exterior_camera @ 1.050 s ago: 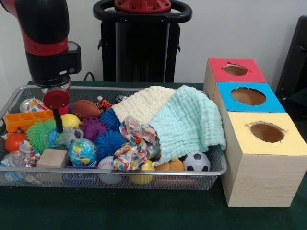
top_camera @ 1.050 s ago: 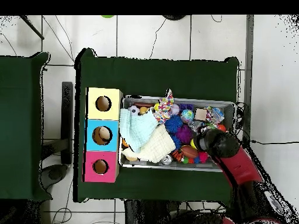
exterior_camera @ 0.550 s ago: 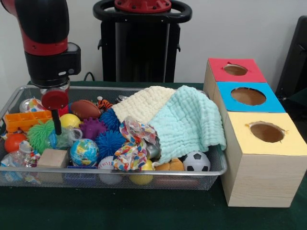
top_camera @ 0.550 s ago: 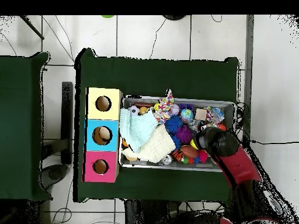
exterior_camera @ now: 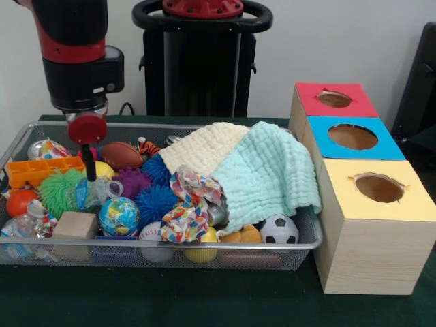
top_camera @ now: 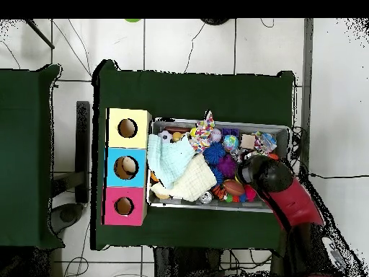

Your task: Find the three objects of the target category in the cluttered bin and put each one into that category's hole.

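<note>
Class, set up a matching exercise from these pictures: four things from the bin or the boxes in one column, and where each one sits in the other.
Things:
1. soccer ball
2. globe ball
3. wooden block
4. yellow-topped box

Places (front view):
A. nearest of the three boxes
B. just left of the globe ball, at the bin's near wall
C. below the mint cloth's edge, bin's near right corner
D. just left of the blue spiky ball

Pairs: 1-C, 2-D, 3-B, 4-A

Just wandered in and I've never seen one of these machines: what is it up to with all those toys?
The red and black arm is rummaging in a wire bin crammed with balls, toys and two cloths. Its claw hangs over the bin's end farthest from the boxes, by a yellow ball and a purple spiky ball; whether it grips anything is unclear. Beside the bin stand red, blue and yellow boxes with holes on top.
</note>
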Available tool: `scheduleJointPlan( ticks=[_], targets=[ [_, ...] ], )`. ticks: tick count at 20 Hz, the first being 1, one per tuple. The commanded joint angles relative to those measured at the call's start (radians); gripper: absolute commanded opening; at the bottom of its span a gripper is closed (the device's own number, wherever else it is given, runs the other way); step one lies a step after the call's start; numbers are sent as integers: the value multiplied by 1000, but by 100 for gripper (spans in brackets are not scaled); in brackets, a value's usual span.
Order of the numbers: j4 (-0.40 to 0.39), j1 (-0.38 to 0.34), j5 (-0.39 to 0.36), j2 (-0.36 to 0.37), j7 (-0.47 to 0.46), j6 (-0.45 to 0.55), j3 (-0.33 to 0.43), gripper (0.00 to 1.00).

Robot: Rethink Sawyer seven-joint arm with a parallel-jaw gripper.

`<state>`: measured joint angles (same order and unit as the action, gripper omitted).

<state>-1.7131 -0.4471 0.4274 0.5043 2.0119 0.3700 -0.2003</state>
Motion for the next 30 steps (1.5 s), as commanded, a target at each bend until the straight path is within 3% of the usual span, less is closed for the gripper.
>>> scheduleJointPlan(
  ticks=[1, 30],
  targets=[
    [-46, 18, 52, 30, 239, 110, 26, 100],
    [-95, -52, 167, -46, 203, -65, 209, 100]
  ],
)
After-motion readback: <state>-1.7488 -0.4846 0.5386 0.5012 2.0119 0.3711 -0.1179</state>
